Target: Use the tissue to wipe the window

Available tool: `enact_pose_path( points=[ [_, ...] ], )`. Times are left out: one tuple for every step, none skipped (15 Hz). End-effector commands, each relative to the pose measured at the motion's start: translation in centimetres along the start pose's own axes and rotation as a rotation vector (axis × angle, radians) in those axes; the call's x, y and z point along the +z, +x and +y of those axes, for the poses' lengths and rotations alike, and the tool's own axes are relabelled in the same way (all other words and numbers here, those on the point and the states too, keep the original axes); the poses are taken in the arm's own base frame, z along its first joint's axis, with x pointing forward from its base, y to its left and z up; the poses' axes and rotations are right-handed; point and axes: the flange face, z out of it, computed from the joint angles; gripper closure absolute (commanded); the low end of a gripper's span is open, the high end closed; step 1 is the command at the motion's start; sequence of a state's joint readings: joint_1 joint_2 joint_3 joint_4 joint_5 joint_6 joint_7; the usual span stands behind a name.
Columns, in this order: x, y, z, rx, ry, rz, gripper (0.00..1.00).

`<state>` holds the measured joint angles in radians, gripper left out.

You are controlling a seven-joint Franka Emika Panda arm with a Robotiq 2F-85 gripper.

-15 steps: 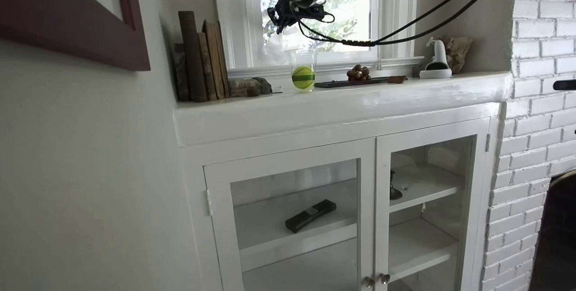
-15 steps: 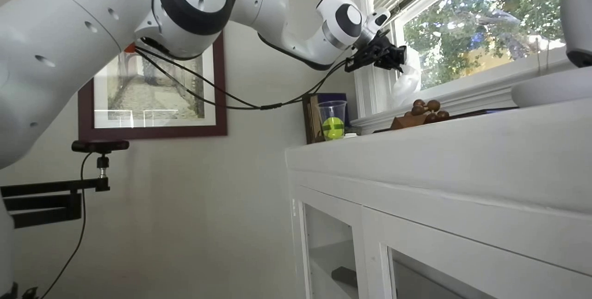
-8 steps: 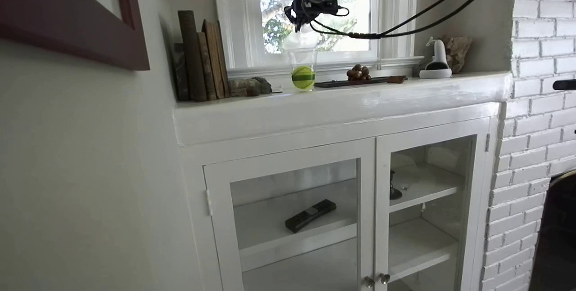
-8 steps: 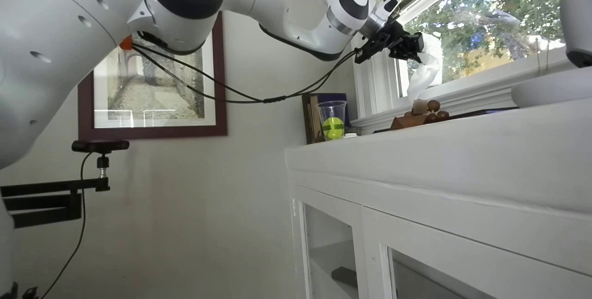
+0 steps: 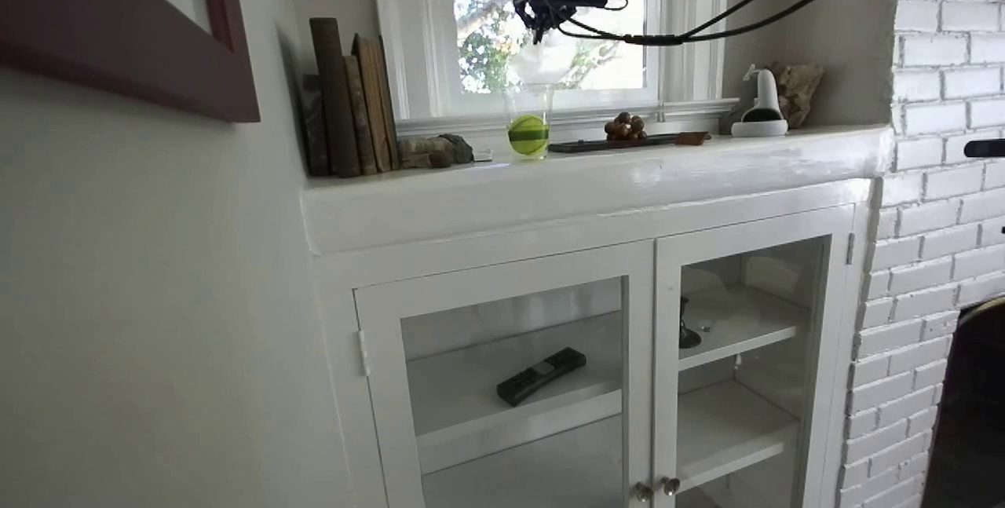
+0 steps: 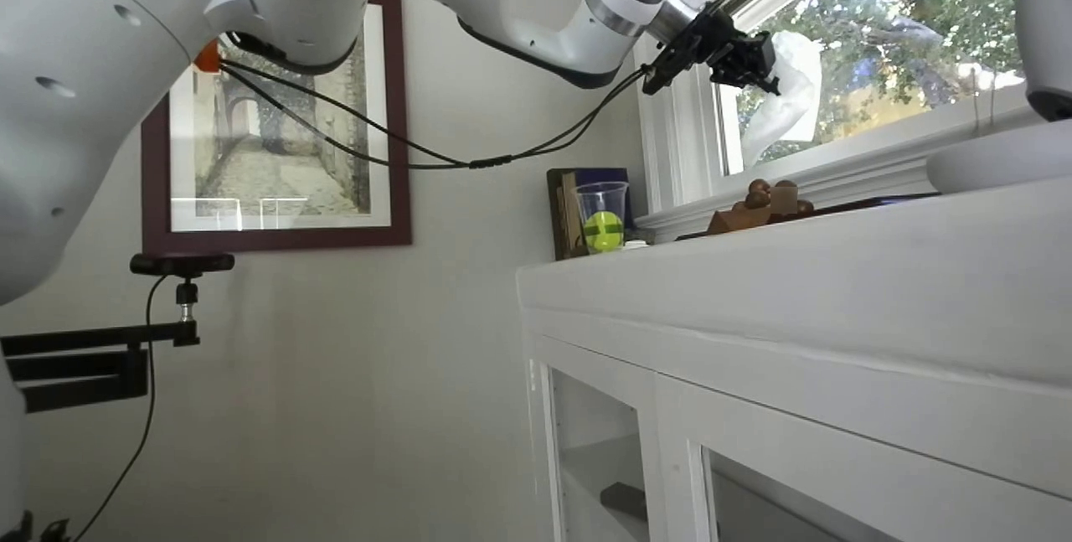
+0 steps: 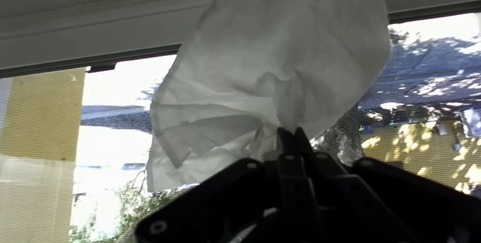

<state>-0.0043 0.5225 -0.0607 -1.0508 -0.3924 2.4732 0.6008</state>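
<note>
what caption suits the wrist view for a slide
Black two-fingered pincer holds a crumpled white tissue before a wide glass window.

Cup (image 6: pixel 601 199) and beads (image 5: pixel 626 128) sit lower, with room above.

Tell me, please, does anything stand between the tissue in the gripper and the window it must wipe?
Nothing visible does. The gripper holds the tissue directly before the window; whether tissue and window touch, I cannot tell. The cup and the brown balls sit lower, on the ledge.
</note>
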Motion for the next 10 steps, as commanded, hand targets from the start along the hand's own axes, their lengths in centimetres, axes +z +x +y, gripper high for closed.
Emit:
enact_pose_path(
  points=[
    [-2.6, -1.7, -3.4, 0.021, 0.119, -0.096, 1.00],
    [-3.0, -2.4, -4.6, 0.023, 0.152, -0.130, 1.00],
    [-3.5, -2.8, -5.5, 0.024, 0.180, -0.162, 1.00],
    [-3.9, -3.4, -6.3, 0.029, 0.214, -0.201, 1.00],
    [-4.3, -3.8, -6.8, 0.030, 0.231, -0.239, 1.00],
    [-4.5, -4.2, -7.1, 0.037, 0.244, -0.277, 1.00],
    [-4.5, -4.5, -7.1, 0.042, 0.240, -0.303, 1.00],
    [-4.6, -4.6, -7.0, 0.052, 0.229, -0.325, 1.00],
    [-4.7, -4.7, -6.7, 0.069, 0.217, -0.351, 1.00],
    [-4.6, -4.7, -6.4, 0.083, 0.206, -0.365, 1.00]
  ],
)
